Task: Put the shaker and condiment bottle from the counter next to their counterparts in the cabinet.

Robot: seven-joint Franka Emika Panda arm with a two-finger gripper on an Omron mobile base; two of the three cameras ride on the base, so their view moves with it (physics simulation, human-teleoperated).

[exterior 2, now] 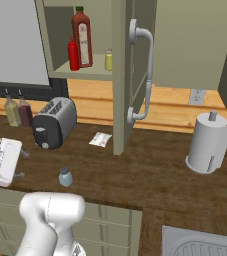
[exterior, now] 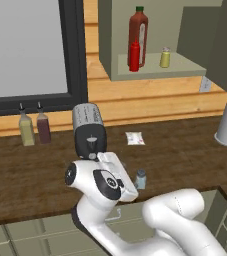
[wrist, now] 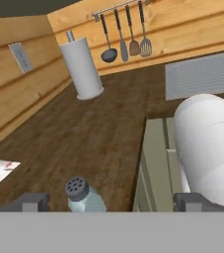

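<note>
The shaker [exterior: 141, 178] [exterior 2: 65, 176] [wrist: 84, 195], pale blue-grey with a grey cap, stands near the counter's front edge. My gripper [exterior 2: 21, 165] [wrist: 112, 202] is open and level with it, a short way to its left in the right base view. In the hand view the shaker sits low between my fingertips [wrist: 32, 201], nearer the left one, untouched. The condiment bottle [exterior: 134, 56] [exterior 2: 73, 55] stands on the cabinet shelf [exterior: 155, 71] beside the tall dark-red bottle [exterior: 138, 34] [exterior 2: 82, 39]. The yellow shaker [exterior: 165, 58] [exterior 2: 108, 60] is further right on that shelf.
A toaster [exterior: 88, 129] [exterior 2: 55, 128] stands behind my hand. Two bottles [exterior: 34, 128] stand under the window, and a packet [exterior: 135, 138] lies mid-counter. The open cabinet door [exterior 2: 119, 75] hangs over the counter. A paper towel roll [exterior 2: 207, 142] [wrist: 82, 66] and a sink [exterior 2: 200, 242] are to the right.
</note>
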